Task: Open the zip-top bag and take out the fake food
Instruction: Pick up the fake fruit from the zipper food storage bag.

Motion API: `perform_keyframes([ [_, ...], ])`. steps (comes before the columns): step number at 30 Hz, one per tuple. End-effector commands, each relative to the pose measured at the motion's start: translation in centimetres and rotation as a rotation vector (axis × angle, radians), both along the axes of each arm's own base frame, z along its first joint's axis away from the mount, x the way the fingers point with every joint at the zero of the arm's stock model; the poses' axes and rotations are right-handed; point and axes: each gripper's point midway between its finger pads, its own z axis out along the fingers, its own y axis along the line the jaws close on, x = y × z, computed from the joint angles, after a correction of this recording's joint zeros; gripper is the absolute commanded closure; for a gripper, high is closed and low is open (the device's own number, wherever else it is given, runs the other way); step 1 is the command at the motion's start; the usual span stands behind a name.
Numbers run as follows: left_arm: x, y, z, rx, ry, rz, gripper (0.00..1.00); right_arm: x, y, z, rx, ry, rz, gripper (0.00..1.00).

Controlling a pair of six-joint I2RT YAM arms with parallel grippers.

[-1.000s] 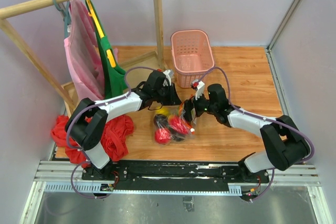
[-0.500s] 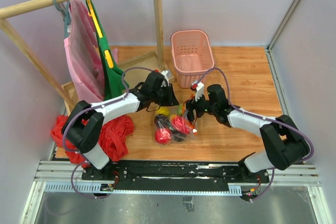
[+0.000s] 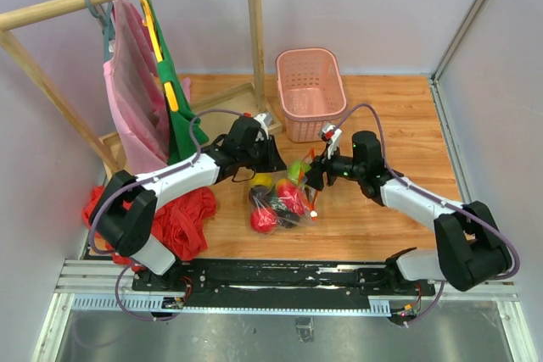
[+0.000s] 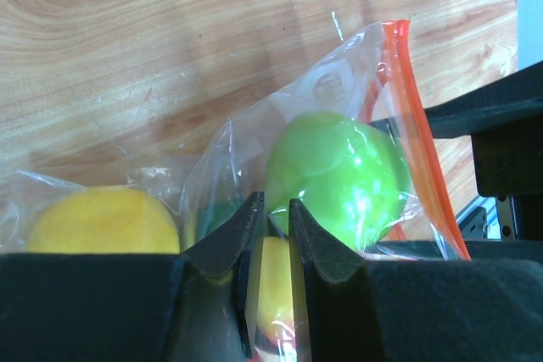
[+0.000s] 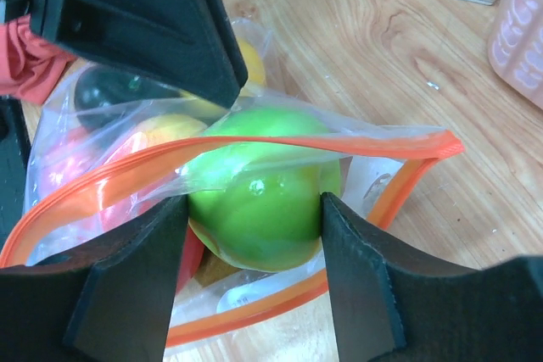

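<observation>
Between arms, on wood tabletop [image 3: 382, 125]: zip-top bag [image 4: 331, 91], mouth open, fake food [image 3: 265, 219] inside – yellow, red, dk pcs. L gripper [image 4: 273, 205] nearly closed by bag, empty. R gripper [image 5: 249, 201] grasping green apple [image 4: 335, 171] at bag mouth.

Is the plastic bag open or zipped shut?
Open. On the zip-top bag, the orange zip strips gape apart in the right wrist view, a green fruit between them.

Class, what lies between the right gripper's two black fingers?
A glossy light green plastic fruit, inside the clear zip-top bag, whose orange-red zip strip crosses it; the right wrist view shows this.
</observation>
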Motion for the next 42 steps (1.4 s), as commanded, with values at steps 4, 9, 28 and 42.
perform_keyframes([
  [4, 0.1, 0.2, 5.6, -0.088, -0.069, 0.041, 0.74, -2.0, -1.8, 0.1, -0.044, -0.059, 0.095, 0.52],
  [9, -0.6, 0.1, 8.5, -0.17, -0.087, 0.048, 0.72, -2.1, -2.9, -0.2, -0.071, -0.038, 0.088, 0.52],
  [28, -2.7, -2.4, 11.6, -0.215, -0.141, -0.039, 0.51, -4.8, -5.4, 1.1, -0.081, -0.056, 0.274, 0.52],
  [42, -4.7, -6.6, 9.1, -0.078, -0.195, -0.142, 0.44, -4.7, -7.1, -0.6, -0.121, -0.051, 0.251, 0.53],
])
